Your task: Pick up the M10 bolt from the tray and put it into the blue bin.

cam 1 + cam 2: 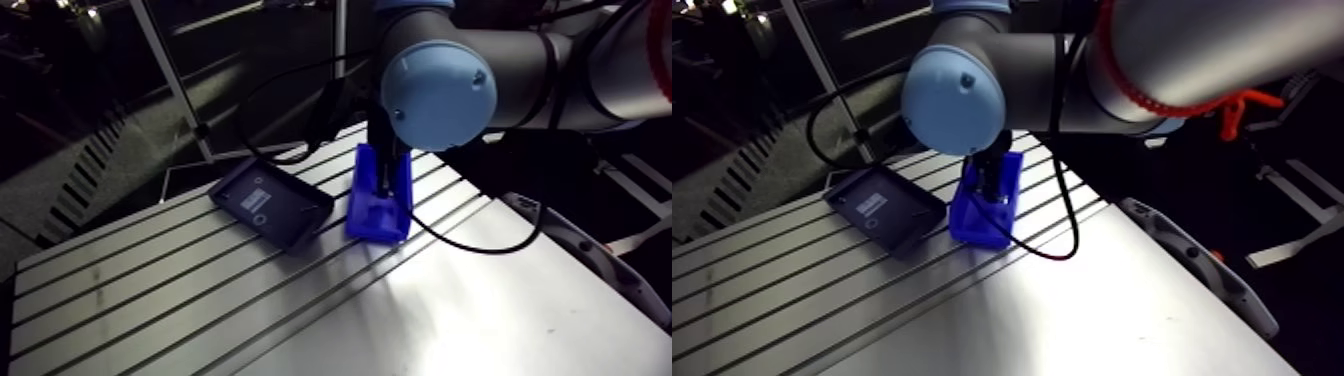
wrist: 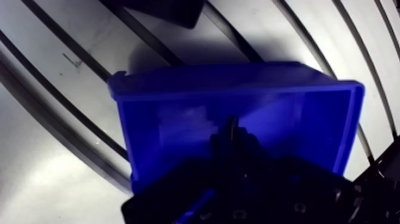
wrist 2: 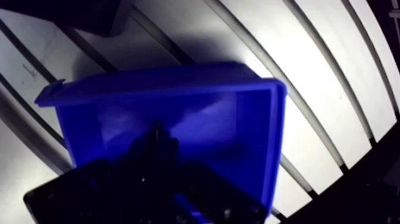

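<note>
Slotted aluminium forms the counter (image 1: 500, 300), with a bright glare across its near part. Above it, the M10 bolt (image 2: 229, 123) shows only as a thin dark sliver inside the blue bin (image 2: 333, 131), held off the bin's floor at the tips of the claw (image 2: 232, 138). The claw's two fingers are drawn close together and pinch that sliver, which is too dark to show a thread or head. The claw reaches down into the bin from above, about midway between the side walls and apart from them. The bin stands toward the counter's far edge. A dark, flat tray (image 1: 300, 212) lies just beside it, also near the far edge. Tray and bin do not touch.
</note>
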`<state>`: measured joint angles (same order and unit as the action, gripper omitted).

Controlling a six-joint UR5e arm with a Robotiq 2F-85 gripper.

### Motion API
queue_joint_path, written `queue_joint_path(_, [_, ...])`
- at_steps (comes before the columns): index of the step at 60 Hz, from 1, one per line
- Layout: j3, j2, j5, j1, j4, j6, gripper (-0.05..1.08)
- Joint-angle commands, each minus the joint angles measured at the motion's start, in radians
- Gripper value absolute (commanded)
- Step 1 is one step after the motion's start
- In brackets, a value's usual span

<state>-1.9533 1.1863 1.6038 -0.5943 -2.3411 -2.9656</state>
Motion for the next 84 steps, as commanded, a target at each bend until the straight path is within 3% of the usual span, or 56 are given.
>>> queue_joint_path(1, [-0.009,-0.004,0.0,0.001,-0.011,0.001,1.06])
queue_joint_path(13, [-0.011,-0.009,0.001,0.001,-0.011,0.004,1.0])
queue_joint_path(21, [-0.011,-0.009,0.001,0.002,-0.011,0.007,0.88])
queue_joint_path(25, [-0.013,-0.009,0.001,0.002,-0.011,0.007,0.68])
queue_joint_path(30, [-0.013,-0.009,0.001,0.002,-0.011,0.007,0.57])
queue_joint_path(31, [-0.013,-0.009,0.001,0.003,-0.011,0.008,0.46])
queue_joint_path(32, [-0.013,-0.009,0.001,0.003,-0.011,0.008,0.46])
queue_joint_path(33, [-0.013,-0.009,0.003,0.004,-0.011,0.008,0.36])
queue_joint_path(49, [-0.01,-0.006,0.002,0.005,-0.004,0.007,0.02])
queue_joint_path(69, [-0.002,0.025,0.008,0.01,0.033,0.011,0.01])
queue_joint_path(84, [0.057,0.068,0.006,0.016,0.13,0.04,0.01])
